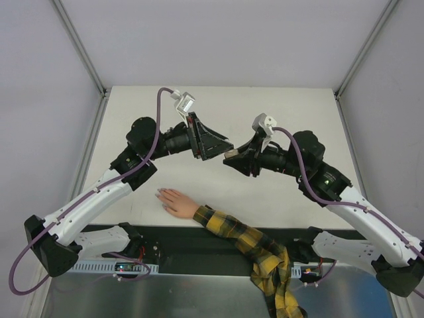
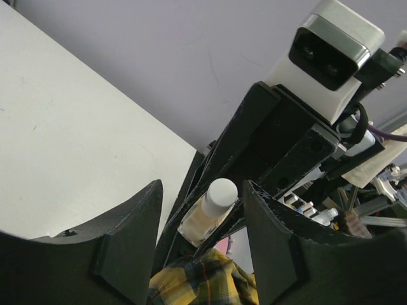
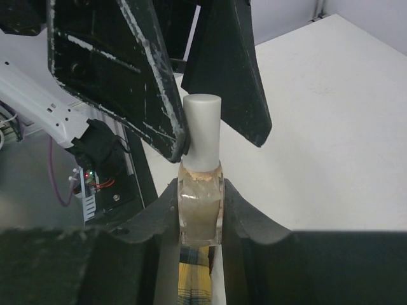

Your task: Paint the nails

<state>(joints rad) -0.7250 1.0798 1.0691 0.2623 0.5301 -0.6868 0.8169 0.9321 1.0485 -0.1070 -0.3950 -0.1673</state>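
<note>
A small flesh-coloured hand (image 1: 175, 202) lies flat on the white table (image 1: 298, 106), ending a yellow-and-black plaid sleeve (image 1: 248, 240). Its nails (image 1: 159, 193) are tiny pale tips pointing left. My right gripper (image 1: 230, 157) is shut on a clear nail polish bottle (image 3: 200, 206) with beige polish and a white cap (image 3: 202, 130), held above the table's middle. My left gripper (image 1: 223, 148) is open, with its fingers (image 3: 130, 76) on either side of the cap. In the left wrist view the cap (image 2: 220, 194) stands between the spread left fingers (image 2: 130, 244).
A black mounting strip (image 1: 192, 246) runs along the table's near edge, under the sleeve. Grey walls and metal frame posts (image 1: 79, 46) close in the table at the back and sides. The right arm's camera housing (image 2: 331, 54) sits close in front of the left wrist.
</note>
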